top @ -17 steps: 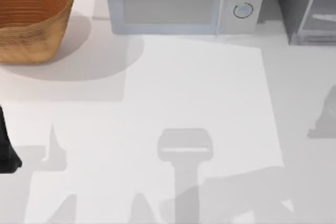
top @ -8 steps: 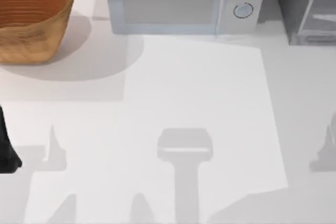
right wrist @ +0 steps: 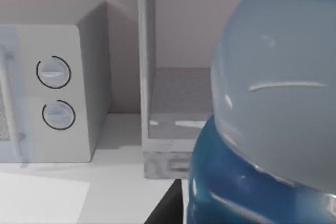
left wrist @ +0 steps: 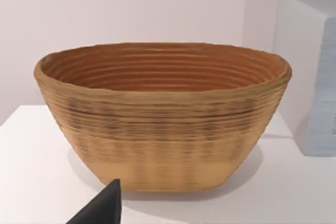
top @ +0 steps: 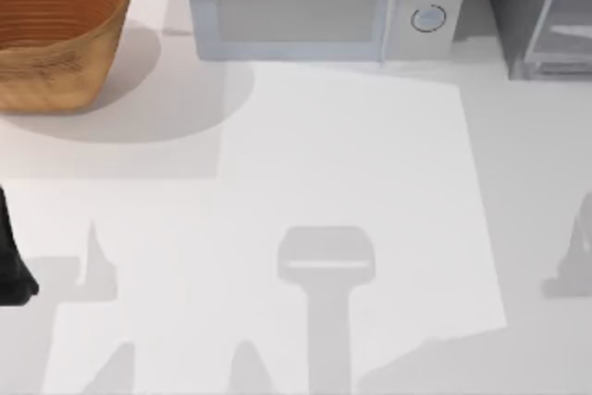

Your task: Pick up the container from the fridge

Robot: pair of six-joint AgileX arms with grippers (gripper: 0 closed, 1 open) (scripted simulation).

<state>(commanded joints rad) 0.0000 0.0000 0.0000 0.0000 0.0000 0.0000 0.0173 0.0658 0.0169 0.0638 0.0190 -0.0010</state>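
Close against the right wrist camera, the small pale translucent bottle with the blue label [right wrist: 273, 124] is looming large, its label band low and its clear shoulder above. It is sitting clear of the dark grey boxy fridge with the lighter grey framed door [right wrist: 157, 93], which is standing behind it with its inner shelf bare. Judging by how close the bottle is to the lens, the right gripper is probably carrying it, but only one dark fingertip is showing beside it, so whether that claw is clamped on it I cannot tell.

Seen from above, the fridge [top: 536, 16] is occupying the table's far right corner, just beside the white microwave with two round knobs [top: 314, 6]. A brown woven basket [top: 55, 30] is sitting at the far left. The left arm [top: 11, 261] is parking at the left edge; a dark tip is poking into its wrist view, which is facing the basket [left wrist: 163, 124], and I cannot tell that claw's state either.

Judgement on the step: the lift-away appears under way. Doing it well means keeping the bottle upright, drawing it straight back from the fridge frame, and holding the grip steady, since a smooth rounded body may slip or twist.
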